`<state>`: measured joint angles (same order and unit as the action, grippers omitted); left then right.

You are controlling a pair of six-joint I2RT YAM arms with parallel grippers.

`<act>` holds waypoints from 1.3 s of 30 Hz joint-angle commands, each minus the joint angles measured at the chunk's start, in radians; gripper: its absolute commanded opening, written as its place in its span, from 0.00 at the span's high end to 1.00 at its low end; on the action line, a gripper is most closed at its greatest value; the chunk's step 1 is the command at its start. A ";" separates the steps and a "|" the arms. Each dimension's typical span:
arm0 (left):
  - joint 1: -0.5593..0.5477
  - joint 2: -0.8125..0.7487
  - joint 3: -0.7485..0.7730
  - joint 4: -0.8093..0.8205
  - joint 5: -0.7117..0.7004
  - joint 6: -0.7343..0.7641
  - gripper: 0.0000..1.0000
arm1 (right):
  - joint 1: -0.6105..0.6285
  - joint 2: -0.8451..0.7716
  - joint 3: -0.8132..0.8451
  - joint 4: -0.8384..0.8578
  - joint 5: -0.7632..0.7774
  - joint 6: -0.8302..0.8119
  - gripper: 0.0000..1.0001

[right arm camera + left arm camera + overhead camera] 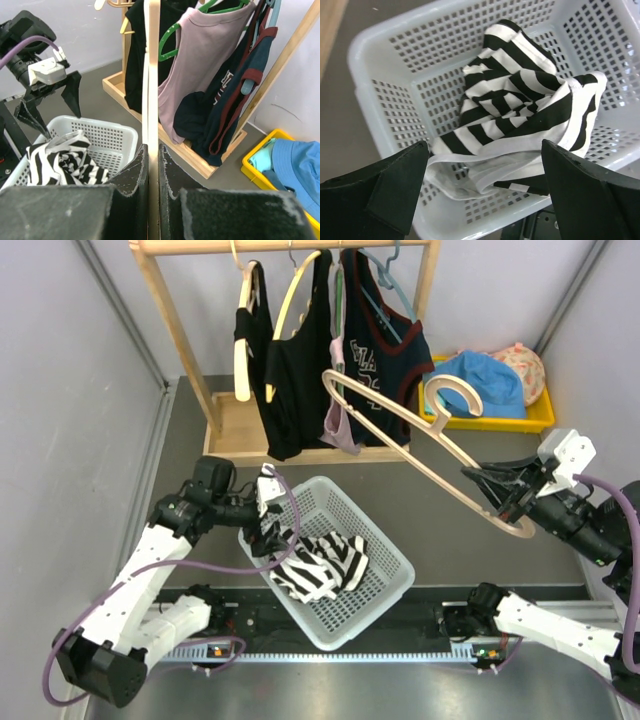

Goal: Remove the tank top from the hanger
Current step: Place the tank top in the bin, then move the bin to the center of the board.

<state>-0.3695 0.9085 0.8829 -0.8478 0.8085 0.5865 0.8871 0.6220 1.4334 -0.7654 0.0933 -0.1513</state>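
Tank top (320, 565), black-and-white striped, lies crumpled in the white basket (350, 510) at the near middle of the counter (450, 505). Left tool (484, 146) hangs just above it, spread wide. Right tool (152, 150) pinches the bare wooden hanger (420, 430), raised at right.

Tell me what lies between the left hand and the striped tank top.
Nothing: in the left wrist view only open air separates the open left hand from the striped tank top, which lies crumpled in the basket below it.
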 commanded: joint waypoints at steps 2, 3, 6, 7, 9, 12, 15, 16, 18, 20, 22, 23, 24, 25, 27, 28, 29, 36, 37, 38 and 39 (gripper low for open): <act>-0.005 0.003 0.102 0.048 -0.101 0.078 0.01 | -0.008 0.004 0.004 0.064 0.003 0.021 1.00; -0.005 0.001 0.093 0.081 -0.173 0.076 0.01 | -0.008 0.004 0.001 0.067 0.000 0.022 1.00; -0.005 -0.008 -0.001 0.269 -0.299 0.041 0.01 | -0.010 0.010 -0.004 0.080 -0.010 0.027 1.00; -0.003 -0.007 -0.027 0.303 -0.345 0.064 0.01 | -0.010 0.012 -0.001 0.078 -0.017 0.029 1.00; -0.003 0.021 -0.071 0.349 -0.358 0.093 0.01 | -0.008 0.016 0.005 0.069 -0.020 0.032 1.00; -0.003 0.049 -0.110 0.378 -0.353 0.124 0.01 | -0.008 0.012 0.015 0.060 -0.020 0.036 1.00; -0.002 0.064 -0.139 0.429 -0.377 0.128 0.01 | -0.008 0.004 0.015 0.057 -0.018 0.039 1.00; -0.002 0.066 -0.154 0.446 -0.387 0.124 0.01 | -0.008 0.002 0.015 0.057 -0.020 0.041 1.00; 0.007 0.072 -0.168 0.502 -0.411 0.119 0.01 | -0.008 0.002 0.016 0.052 -0.024 0.042 1.00; 0.010 0.081 -0.189 0.533 -0.428 0.116 0.01 | -0.008 0.004 0.018 0.049 -0.026 0.042 1.00; 0.014 0.086 -0.209 0.556 -0.427 0.119 0.01 | -0.008 0.004 0.022 0.048 -0.029 0.044 1.00; 0.012 0.092 -0.216 0.559 -0.425 0.118 0.01 | -0.010 0.005 0.024 0.048 -0.027 0.044 1.00; 0.014 0.093 -0.223 0.561 -0.424 0.116 0.01 | -0.008 0.005 0.028 0.048 -0.030 0.044 1.00; 0.015 0.095 -0.242 0.562 -0.424 0.115 0.01 | -0.010 0.005 0.030 0.044 -0.029 0.045 1.00; 0.014 0.095 -0.260 0.563 -0.430 0.107 0.01 | -0.010 0.005 0.039 0.041 -0.027 0.045 1.00; 0.015 0.093 -0.271 0.559 -0.430 0.090 0.02 | -0.008 0.005 0.041 0.038 -0.026 0.045 1.00; 0.015 0.089 -0.274 0.553 -0.430 0.082 0.05 | -0.008 0.005 0.042 0.038 -0.024 0.045 1.00; 0.014 0.076 -0.253 0.523 -0.457 -0.029 0.79 | -0.008 0.008 0.047 0.041 -0.024 0.045 1.00; 0.015 0.076 -0.240 0.520 -0.482 -0.045 0.85 | -0.008 0.008 0.047 0.041 -0.027 0.045 1.00; 0.014 0.078 -0.233 0.507 -0.492 -0.062 0.88 | -0.008 0.007 0.047 0.043 -0.027 0.045 1.00; 0.015 0.078 -0.225 0.500 -0.500 -0.086 0.92 | -0.008 0.008 0.047 0.043 -0.029 0.045 1.00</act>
<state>-0.3588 0.9993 0.6174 -0.3443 0.3576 0.5777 0.8871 0.6250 1.4364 -0.7521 0.0765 -0.1188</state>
